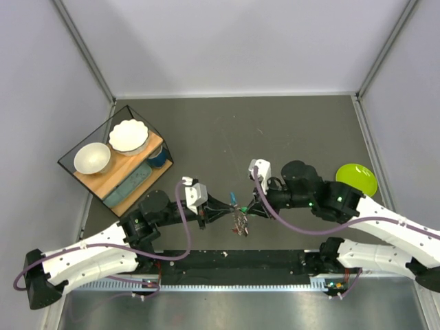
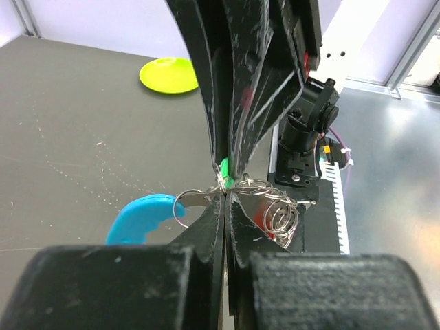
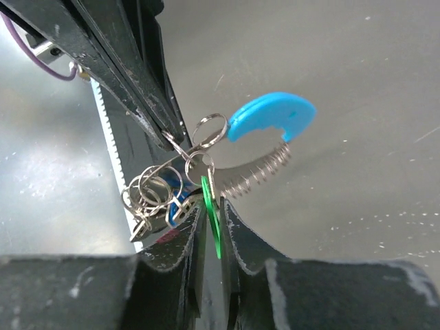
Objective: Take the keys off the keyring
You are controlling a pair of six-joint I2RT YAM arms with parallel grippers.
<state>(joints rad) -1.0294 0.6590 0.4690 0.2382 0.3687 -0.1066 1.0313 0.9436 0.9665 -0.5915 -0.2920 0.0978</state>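
Observation:
The keys hang in a small bunch [image 1: 239,220] between the two arms above the table. My left gripper [image 2: 225,194] is shut on the keyring's wire loops [image 2: 278,214], and a cyan tag [image 2: 141,216] sticks out toward the far side of the table. In the right wrist view, the green key head [image 3: 210,214] stands edge-on between the tips of my right gripper [image 3: 212,206]. Those jaws are slightly apart, with a thin gap beside the green head. The cyan tag [image 3: 271,115], a coil spring [image 3: 258,172] and a tangle of silver rings [image 3: 151,192] hang from the left gripper's fingers [image 3: 148,110].
A lime-green plate [image 1: 356,179] lies at the right of the table. A dark-framed box [image 1: 113,161] with two white bowls on a wooden shelf stands at the left. A black strip [image 1: 240,261] runs along the near edge under the bunch.

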